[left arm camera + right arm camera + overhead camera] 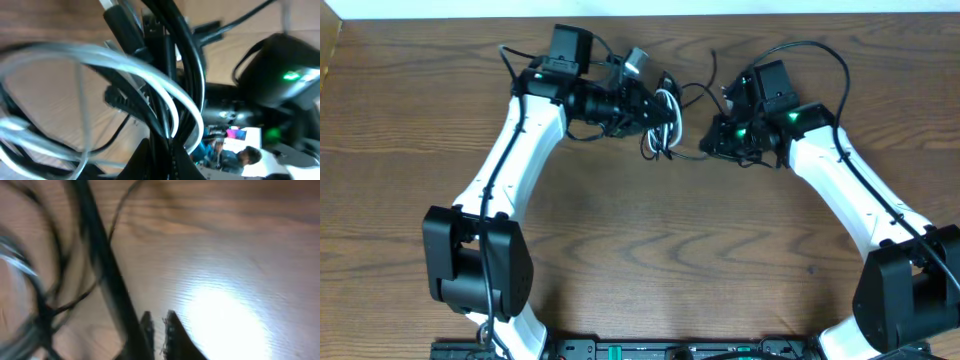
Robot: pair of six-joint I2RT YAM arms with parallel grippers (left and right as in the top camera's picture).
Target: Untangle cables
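Cables (165, 100) crowd left gripper (657, 108), its grip indiscernible; right gripper (158, 316), fingers nearly pressed together, lies beside them. Best drawn apart slowly, lest knots tighten.

Bare worktop (660, 260) lies open from centre down to 6 o'clock, with room for either claw to pass. At 12 o'clock the cables (665, 125) clog the narrow gap between the left claw (652, 108) and the right claw (710, 138). The left arm (520, 150) blocks 9 to 10 o'clock, and the right arm (850, 190) blocks 2 to 3.
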